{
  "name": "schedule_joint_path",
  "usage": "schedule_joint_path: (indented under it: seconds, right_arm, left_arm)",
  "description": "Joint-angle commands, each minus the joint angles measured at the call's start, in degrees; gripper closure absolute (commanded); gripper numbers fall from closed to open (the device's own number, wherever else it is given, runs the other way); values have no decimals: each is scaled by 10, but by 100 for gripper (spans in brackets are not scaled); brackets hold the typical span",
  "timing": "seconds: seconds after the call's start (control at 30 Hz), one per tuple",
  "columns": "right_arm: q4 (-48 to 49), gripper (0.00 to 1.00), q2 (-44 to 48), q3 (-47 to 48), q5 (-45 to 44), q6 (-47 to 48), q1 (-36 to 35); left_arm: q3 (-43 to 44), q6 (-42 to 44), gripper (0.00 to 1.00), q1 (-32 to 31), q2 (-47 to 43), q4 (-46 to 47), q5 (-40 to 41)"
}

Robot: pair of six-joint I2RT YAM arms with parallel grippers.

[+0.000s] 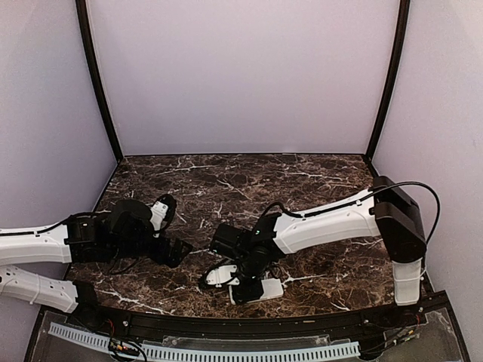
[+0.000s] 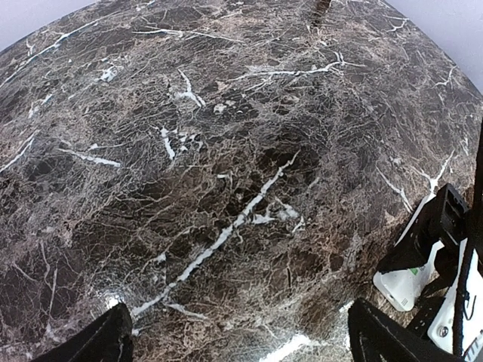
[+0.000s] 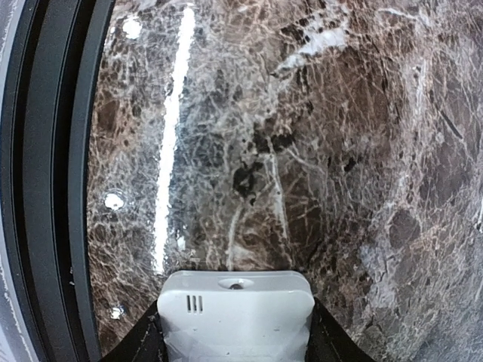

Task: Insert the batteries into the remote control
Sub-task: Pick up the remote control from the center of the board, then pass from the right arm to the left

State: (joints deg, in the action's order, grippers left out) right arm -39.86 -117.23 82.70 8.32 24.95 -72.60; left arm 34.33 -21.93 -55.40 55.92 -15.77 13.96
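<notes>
The bench [image 1: 226, 177] is showing dark brown marble with white veining — the remote control [image 2: 400, 290] is looking plain white, and the walls [image 1: 241, 75] are looking pale lilac.

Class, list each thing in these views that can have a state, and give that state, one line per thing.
left gripper: open wide, nothing between its fingers.
right gripper: closed on the sides of the remote control.
remote control: lying flat on the table, clasped by the right gripper.
batteries: none visible in any view; whether they are loaded cannot be told.
</notes>
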Motion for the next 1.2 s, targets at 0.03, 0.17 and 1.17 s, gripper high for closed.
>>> schedule_joint_path:
  seconds: [0.03, 0.17, 1.17]
  right_arm:
    - [-32, 66, 15, 24, 14, -17, -1]
    - [-27, 72, 57, 36, 24, -45, 6]
    - [529, 82, 368, -100, 250, -398, 115]
  left_arm:
    - [-13, 42, 3, 3, -19, 26, -33]
    - [-8, 71, 5, 2, -30, 41, -61]
    - [156, 115, 10, 2, 85, 383, -477]
